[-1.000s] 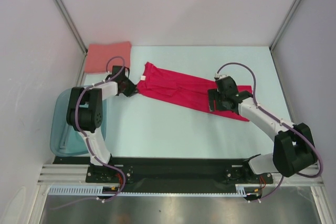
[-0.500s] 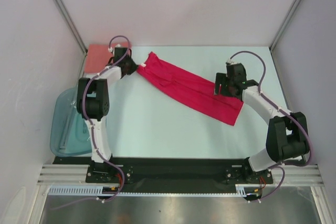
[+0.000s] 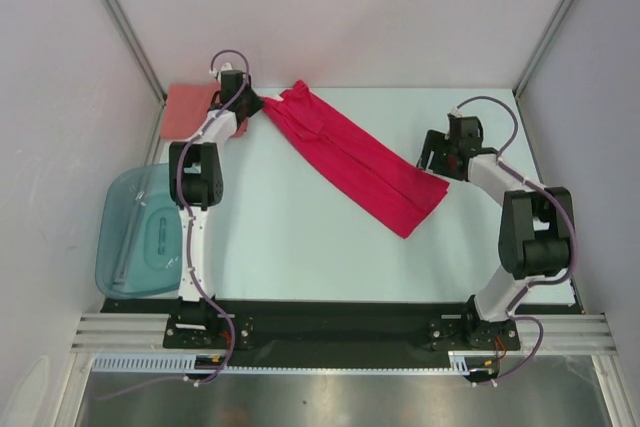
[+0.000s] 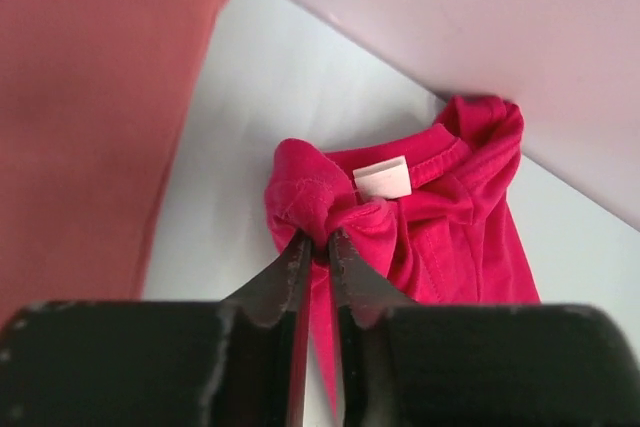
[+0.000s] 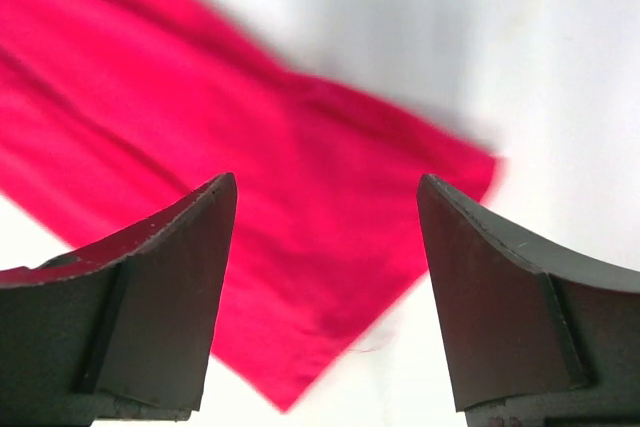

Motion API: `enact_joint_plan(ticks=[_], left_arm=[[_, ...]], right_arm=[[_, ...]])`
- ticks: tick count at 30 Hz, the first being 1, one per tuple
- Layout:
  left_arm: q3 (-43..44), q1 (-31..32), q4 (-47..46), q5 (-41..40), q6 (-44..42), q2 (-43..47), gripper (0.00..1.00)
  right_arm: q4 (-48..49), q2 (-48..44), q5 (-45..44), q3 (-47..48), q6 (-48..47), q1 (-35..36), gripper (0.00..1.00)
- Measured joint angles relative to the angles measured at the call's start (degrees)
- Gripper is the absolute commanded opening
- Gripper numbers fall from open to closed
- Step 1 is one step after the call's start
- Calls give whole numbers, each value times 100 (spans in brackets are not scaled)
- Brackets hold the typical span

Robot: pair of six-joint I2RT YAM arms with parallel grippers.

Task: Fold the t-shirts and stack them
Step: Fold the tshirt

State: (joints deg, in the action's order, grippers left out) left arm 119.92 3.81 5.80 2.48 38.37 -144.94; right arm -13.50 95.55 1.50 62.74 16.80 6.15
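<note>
left gripper pinching red shirt; right gripper wide, empty.
my left fingers are nearly closed on a bunch of cloth at the neck, just beside the white label. this end sits at the far left of the table, next to the folded pink shirt. the red shirt runs diagonally to my right fingers, spread wide above its other end.

text: none readable | white tag on crimson t-shirt: no print legible

The red t-shirt is blurred in the right wrist view, cut off at left.
</note>
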Motion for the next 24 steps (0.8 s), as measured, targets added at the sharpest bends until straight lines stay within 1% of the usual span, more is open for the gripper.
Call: enact_joint_plan(ticks=[1,3,4,7,11,14,19,21,24], left_arm=[[105,-28,22,26,-7,-46,29],[256,-94,50,81,-98,-103,38],[258,-118,52,92,-129,-101,46],[186,-155,81,72,-205,-42,54],[-402,-166,302,57,-197,356,56],[-1305,-118,492,-24,-192,1080,58],[-2970,212,608,-343,-116,2839,61],[-3600,446,704,-442,42,3639,60],[-4610,981,577,-540,455,4852,57]], right_arm=[[24,83,57,4,9,-101,79],[37,251,166,4,11,-315,80],[37,306,219,7,13,-422,80],[9,411,424,83,39,-686,80],[4,437,669,186,101,-953,82],[-48,437,721,186,164,-1082,83],[-214,267,728,-33,444,-1102,84],[-378,85,675,-146,579,-1045,84],[-557,-315,546,-330,769,-876,85]])
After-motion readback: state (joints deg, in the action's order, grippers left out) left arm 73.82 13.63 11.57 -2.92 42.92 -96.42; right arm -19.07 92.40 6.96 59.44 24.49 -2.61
